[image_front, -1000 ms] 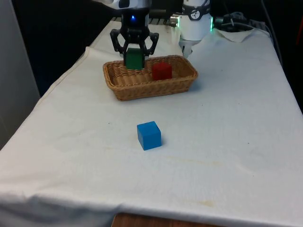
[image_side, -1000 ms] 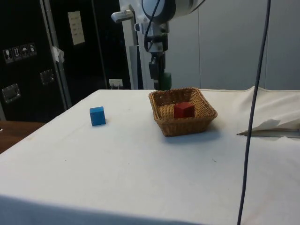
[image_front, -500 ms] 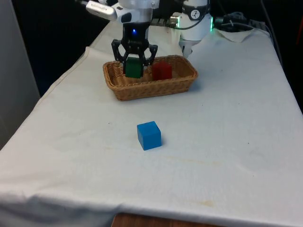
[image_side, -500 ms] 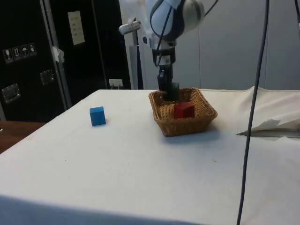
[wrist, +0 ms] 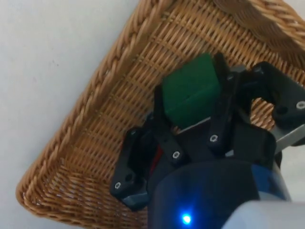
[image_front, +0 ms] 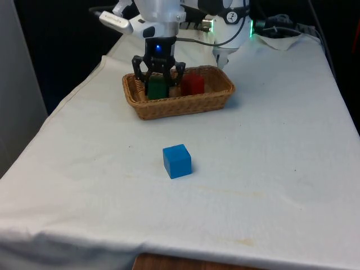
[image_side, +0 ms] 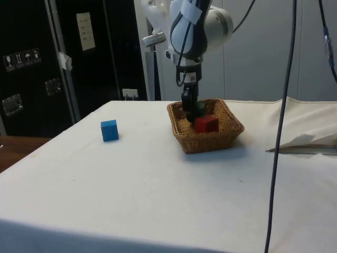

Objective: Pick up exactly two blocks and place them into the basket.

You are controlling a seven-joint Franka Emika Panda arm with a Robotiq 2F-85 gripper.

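Note:
A green block [image_front: 156, 88] sits low inside the wicker basket [image_front: 180, 107], towards the front view's left end. My gripper [image_front: 158, 84] reaches down into the basket and is shut on the green block, one finger on each side. In the wrist view the green block [wrist: 190, 90] lies between my fingers [wrist: 159, 102] over the basket floor [wrist: 95, 129]. A red block [image_front: 193, 84] rests in the basket just beside it, on the front view's right. From the side, the gripper [image_side: 189, 108] stands in the basket [image_side: 210, 142] behind the red block [image_side: 206, 124].
A blue block [image_front: 177, 161] stands alone on the white cloth in front of the basket, also seen in the side view as the blue block [image_side: 109, 130]. Crumpled white material [image_front: 281, 39] lies at the table's far right. A black cable [image_side: 279, 132] hangs in the side view.
My gripper has come down with the green block from above the basket's rim to inside the basket. The red and blue blocks have not moved.

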